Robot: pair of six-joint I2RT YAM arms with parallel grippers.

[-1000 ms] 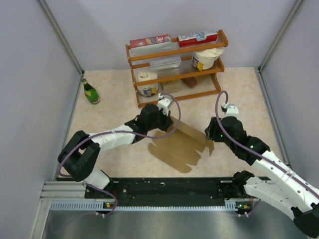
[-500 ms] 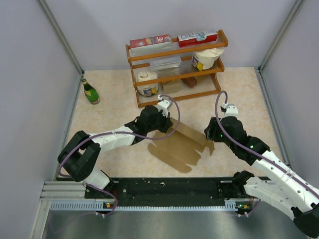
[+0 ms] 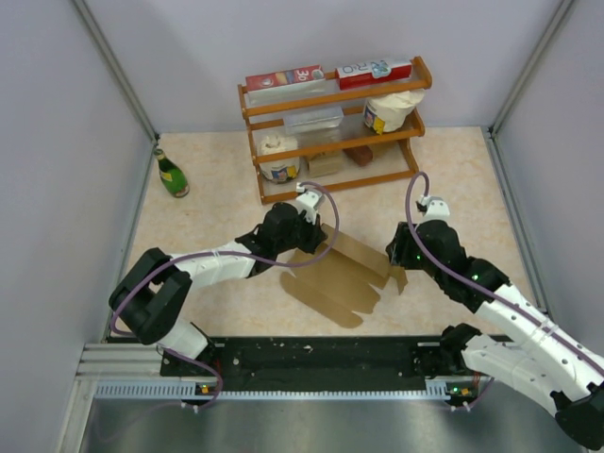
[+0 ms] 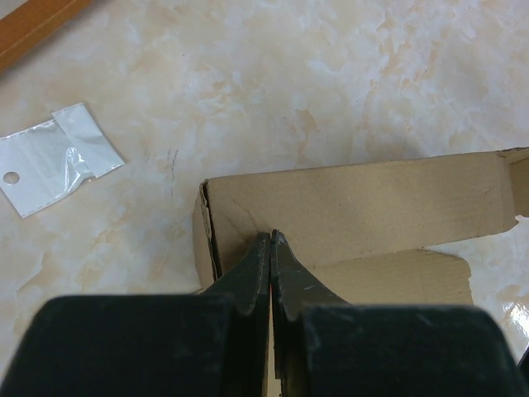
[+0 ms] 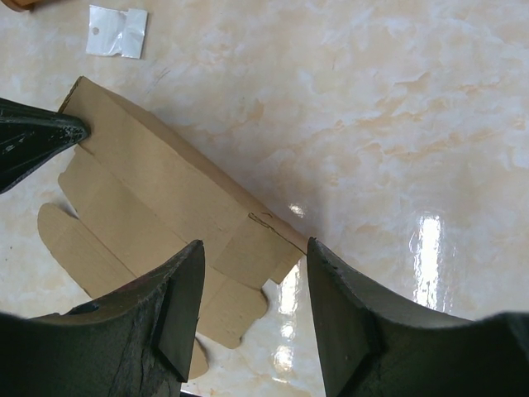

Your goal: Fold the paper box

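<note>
We count one paper box (image 3: pixel 344 274), mostly flat at the table's middle, and two grippers at it: the left gripper (image 4: pixel 271 244) pinched tight on its raised ten-o'clock edge, the right gripper (image 5: pixel 254 246) half open over its three-o'clock end, with one clear plastic bag (image 4: pixel 54 157) lying apart.

Left arm (image 3: pixel 212 261) stretched low, reaching forward. Left gripper (image 4: pixel 271 241): fingers pressed flat together, edge of paper box (image 4: pixel 364 203) nipped at tips. Right arm (image 3: pixel 491 293) bent, wrist tipped down. Right gripper (image 5: pixel 252 277): fingers (image 5: pixel 178 306) half open.
</note>
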